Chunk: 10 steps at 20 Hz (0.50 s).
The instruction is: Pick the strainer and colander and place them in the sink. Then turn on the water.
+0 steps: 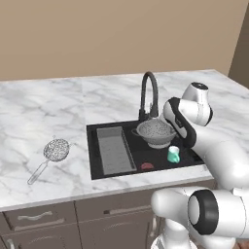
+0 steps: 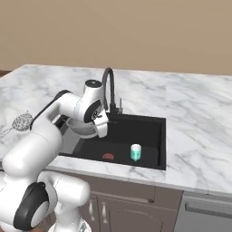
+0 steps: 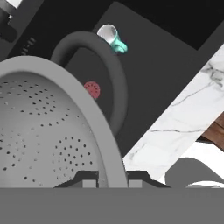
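The colander (image 1: 155, 132), a grey perforated bowl, hangs over the black sink (image 1: 90, 146) just below the faucet (image 1: 150, 95). My gripper (image 3: 113, 179) is shut on its rim (image 3: 103, 131), beside a dark loop handle (image 3: 117, 83). From the right base view the colander (image 2: 80, 129) sits partly behind my hand (image 2: 99, 123). The strainer (image 1: 56, 150), a small mesh basket on a thin wire handle, lies on the marble counter left of the sink and shows at the left edge (image 2: 21, 122). Water is out of view at the spout.
Inside the basin are a grey ribbed rack (image 1: 114, 150) at the left end, a teal cup (image 1: 173, 154) and a small red disc (image 1: 147, 166) on the floor. Marble counter (image 1: 44, 112) spreads on both sides, with drawers below the front edge.
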Tool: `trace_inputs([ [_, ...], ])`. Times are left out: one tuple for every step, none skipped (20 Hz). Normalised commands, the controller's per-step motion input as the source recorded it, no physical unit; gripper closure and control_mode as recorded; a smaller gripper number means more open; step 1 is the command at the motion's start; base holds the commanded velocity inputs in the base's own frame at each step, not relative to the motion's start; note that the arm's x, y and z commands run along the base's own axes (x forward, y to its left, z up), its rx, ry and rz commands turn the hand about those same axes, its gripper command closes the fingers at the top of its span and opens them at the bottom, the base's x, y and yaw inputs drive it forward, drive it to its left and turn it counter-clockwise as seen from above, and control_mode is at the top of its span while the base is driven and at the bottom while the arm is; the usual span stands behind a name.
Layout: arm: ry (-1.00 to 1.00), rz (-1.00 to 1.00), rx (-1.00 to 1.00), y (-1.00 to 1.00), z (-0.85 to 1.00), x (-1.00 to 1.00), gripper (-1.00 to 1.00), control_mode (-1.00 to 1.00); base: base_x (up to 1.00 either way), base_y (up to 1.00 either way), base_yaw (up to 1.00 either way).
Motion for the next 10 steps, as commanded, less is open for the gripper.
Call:
trace_inputs([
  [0.00,0.00,0.00,0.00,0.00,0.00,1.00,1.00,0.00,-0.49,0.00],
  [0.00,0.00,0.00,0.00,0.00,0.00,1.00,1.00,0.00,-0.48,0.00],
  [0.00,0.00,0.00,0.00,0.00,0.00,1.00,1.00,0.00,-0.46,0.00],
  [0.00,0.00,0.00,0.00,0.00,0.00,1.00,1.00,0.00,-0.44,0.00],
  [0.00,0.00,0.00,0.00,0.00,0.00,1.00,1.00,0.00,-0.41,0.00],
  [0.00,0.00,0.00,0.00,0.00,0.00,1.00,1.00,0.01,-0.39,0.00],
  [0.00,0.00,0.00,0.00,0.00,0.00,1.00,1.00,0.01,-0.40,0.00],
  [0.00,0.00,0.00,0.00,0.00,0.00,1.00,1.00,0.01,-0.37,0.00],
  [0.00,0.00,0.00,0.00,0.00,0.00,1.00,1.00,0.01,-0.31,0.00],
  [0.00,0.00,0.00,0.00,0.00,0.00,1.00,1.00,0.02,-0.24,0.00],
])
